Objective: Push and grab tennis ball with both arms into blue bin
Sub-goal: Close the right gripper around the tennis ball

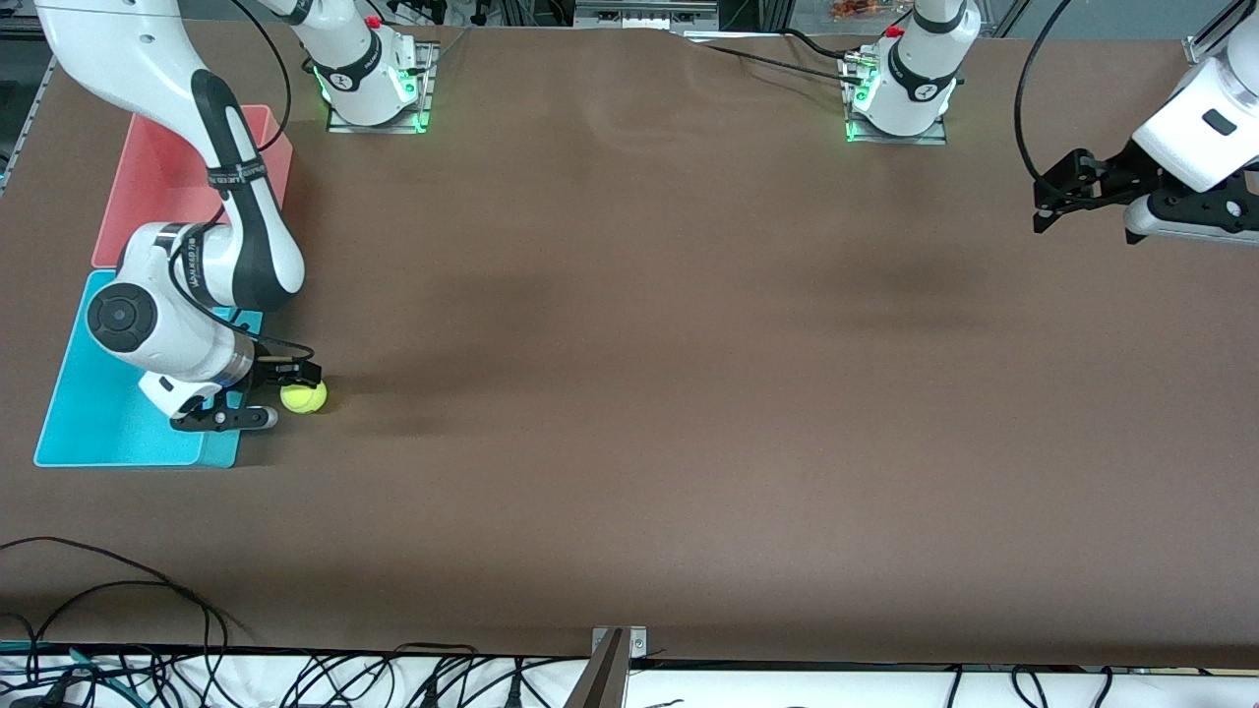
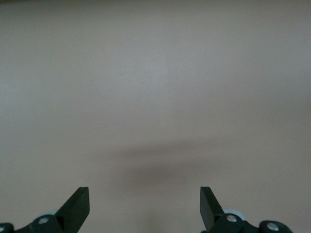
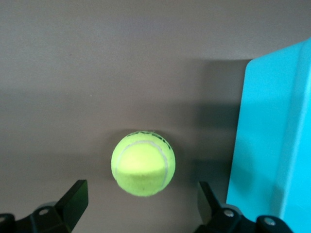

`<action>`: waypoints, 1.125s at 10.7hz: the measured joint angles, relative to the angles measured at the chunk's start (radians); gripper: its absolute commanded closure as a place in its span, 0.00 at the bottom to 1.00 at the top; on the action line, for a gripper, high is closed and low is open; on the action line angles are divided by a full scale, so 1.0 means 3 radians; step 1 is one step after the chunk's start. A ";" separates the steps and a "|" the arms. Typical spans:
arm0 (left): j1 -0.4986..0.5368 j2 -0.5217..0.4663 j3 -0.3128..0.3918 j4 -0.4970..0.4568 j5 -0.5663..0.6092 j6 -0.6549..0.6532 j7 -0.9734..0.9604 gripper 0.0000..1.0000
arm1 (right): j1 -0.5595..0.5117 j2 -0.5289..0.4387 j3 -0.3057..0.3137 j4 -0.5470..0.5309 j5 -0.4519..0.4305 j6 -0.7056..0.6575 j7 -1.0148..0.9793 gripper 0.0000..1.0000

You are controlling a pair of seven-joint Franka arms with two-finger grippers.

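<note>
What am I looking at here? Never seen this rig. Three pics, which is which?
Two white robot arms are bolted to a brown table. The wide picture comes from a high camera facing them; the other two come from cameras on each arm's wrist, looking down past its fingers.

On the table: a tennis ball, a blue bin beside it, and a pink bin farther from the front camera than the blue one.

The right gripper is just above the ball, open, not gripping. The left gripper is open over bare table at the left arm's end, moving. Nothing is held.
</note>
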 measured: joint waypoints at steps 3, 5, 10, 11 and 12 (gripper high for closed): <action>-0.0055 0.0003 -0.0019 0.0031 0.0095 -0.0021 -0.0281 0.00 | 0.0002 0.0158 0.0002 -0.0013 0.0000 0.0264 0.0000 0.00; -0.0130 0.0017 -0.0066 0.0031 0.0335 -0.0024 -0.0310 0.00 | 0.0003 0.0263 0.0002 -0.0015 0.0000 0.0399 0.0000 0.05; -0.0118 0.0040 -0.0090 0.0050 0.0350 -0.0025 -0.0348 0.00 | 0.0003 0.0357 0.0003 -0.0015 0.0000 0.0423 0.0000 0.22; -0.0118 0.0040 -0.0089 0.0053 0.0326 -0.0025 -0.0348 0.00 | 0.0003 0.0362 0.0003 -0.0019 0.0000 0.0423 0.0000 0.35; -0.0117 0.0040 -0.0088 0.0053 0.0315 -0.0025 -0.0349 0.00 | 0.0004 0.0364 0.0003 -0.0027 0.0000 0.0423 0.0000 0.51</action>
